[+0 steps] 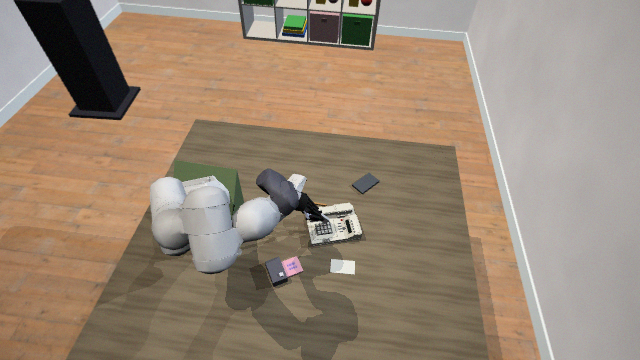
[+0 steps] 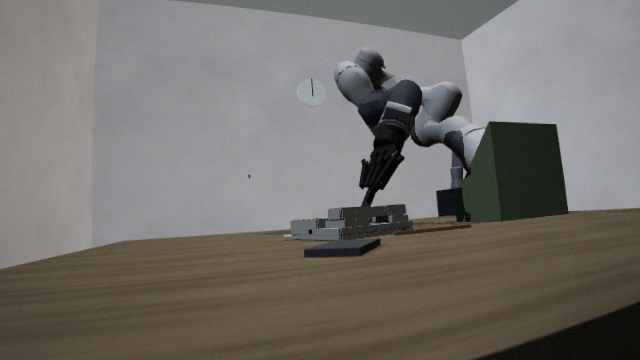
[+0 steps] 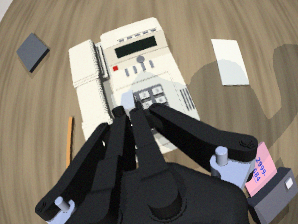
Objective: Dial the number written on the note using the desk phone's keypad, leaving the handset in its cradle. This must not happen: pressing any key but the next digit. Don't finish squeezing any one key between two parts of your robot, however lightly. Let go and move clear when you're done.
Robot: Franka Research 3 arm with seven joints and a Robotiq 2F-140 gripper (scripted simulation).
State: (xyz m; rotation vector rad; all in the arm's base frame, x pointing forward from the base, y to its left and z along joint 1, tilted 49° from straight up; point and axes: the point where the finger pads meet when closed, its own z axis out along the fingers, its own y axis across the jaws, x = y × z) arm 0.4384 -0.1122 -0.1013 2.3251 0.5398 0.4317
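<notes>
Gripper [image 3: 133, 106] black, fingers fully closed, empty, tips at frame centre over boxy cream desk phone [image 3: 136, 63] keypad [image 3: 152, 96]; handset [image 3: 85, 76] cradled.

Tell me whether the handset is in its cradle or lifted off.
In its cradle: the handset lies flat along the phone's left side.

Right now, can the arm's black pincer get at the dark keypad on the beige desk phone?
Probably yes. The shut black pincer already sits with its tips over the dark keypad of the beige desk phone, nothing lies between them, and the handset rests off to the side.
</notes>
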